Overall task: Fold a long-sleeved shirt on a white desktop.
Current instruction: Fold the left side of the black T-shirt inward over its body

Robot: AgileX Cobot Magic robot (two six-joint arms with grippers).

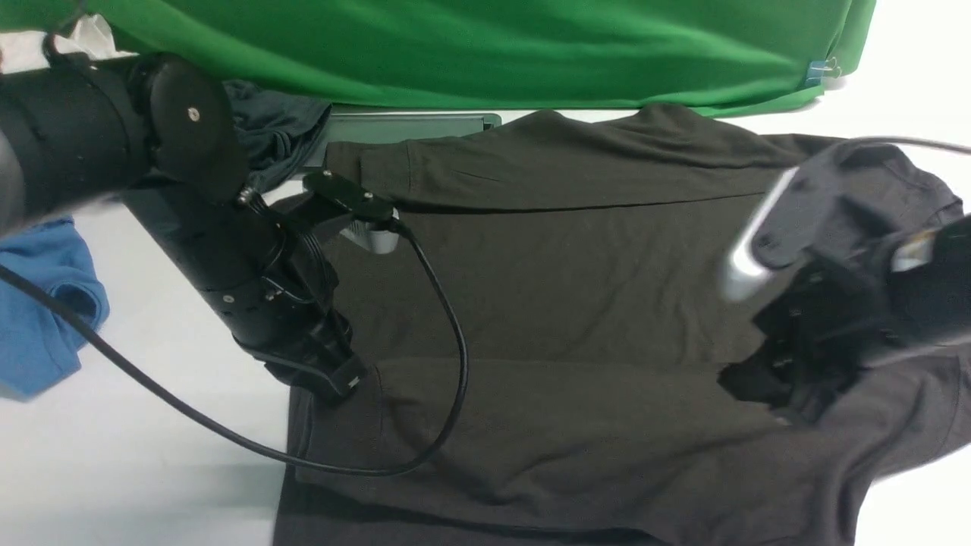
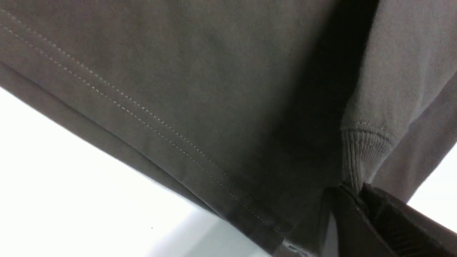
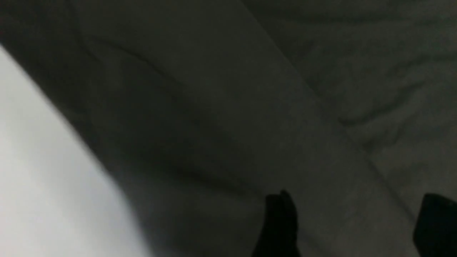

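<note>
Across the middle of the white worktop [image 1: 152, 470] the long-sleeved shirt [image 1: 576, 303] lies spread out, its sleeves folded in over the body. Toward the worktop's left side, by the shirt's hem, the left end effector [image 2: 357, 189] is clamped on a ribbed cuff [image 2: 360, 153]. Over the shirt's right part, the right end effector [image 3: 357, 217] appears open, its blurred fingers [image 3: 280, 217] standing apart with nothing between them.
</note>
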